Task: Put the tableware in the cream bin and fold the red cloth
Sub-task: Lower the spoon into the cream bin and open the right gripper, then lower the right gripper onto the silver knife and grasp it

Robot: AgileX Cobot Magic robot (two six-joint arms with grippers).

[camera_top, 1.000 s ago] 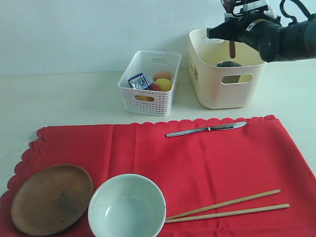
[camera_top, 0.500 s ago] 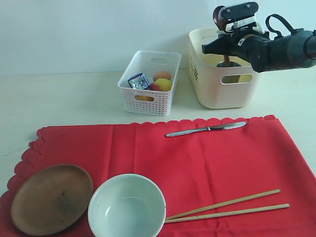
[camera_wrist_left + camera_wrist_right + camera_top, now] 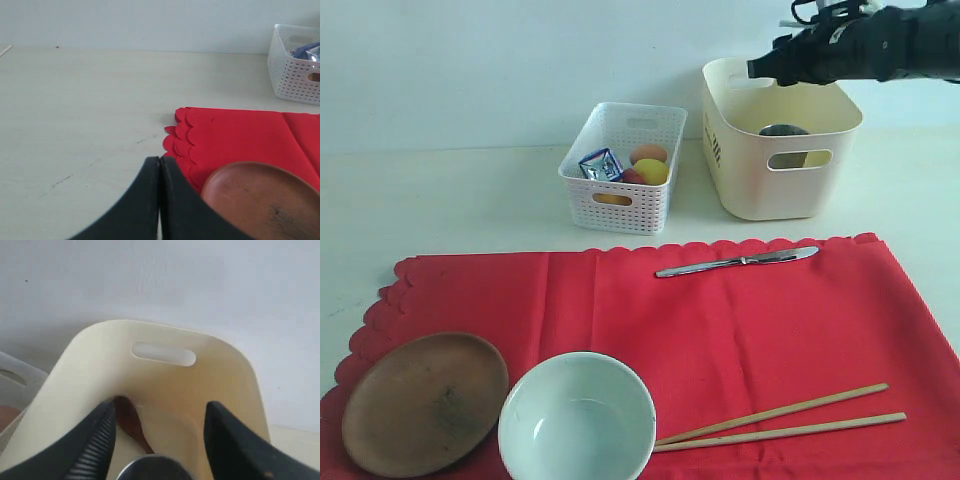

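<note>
The right end effector [image 3: 161, 410] is held over the cream bin [image 3: 750, 180] with its fingers spread and nothing between them. Inside the bin a dark spoon [image 3: 127, 421] and the rim of a steel cup [image 3: 150, 467] can be seen. The left end effector [image 3: 160, 167] is pressed together and empty, just beside the wooden plate [image 3: 425, 400].

The plate, a pale bowl [image 3: 577, 415], a knife [image 3: 740, 262] and two chopsticks [image 3: 780, 420] lie on the red cloth [image 3: 720, 330], which is spread flat on the table [image 3: 440, 200].

The knife is judged stiff, thin and slippery, so it would best be pinched across the handle near its balance point. The chopsticks are likely light and prone to rolling (they almost meet beside the bowl, which would suit a single pinch). The bowl looks hard, smooth and breakable, and is best taken by the rim. The plate is shallow and offers only its raised edge. The cloth is soft and limp, and should be gripped at its corners once cleared.
</note>
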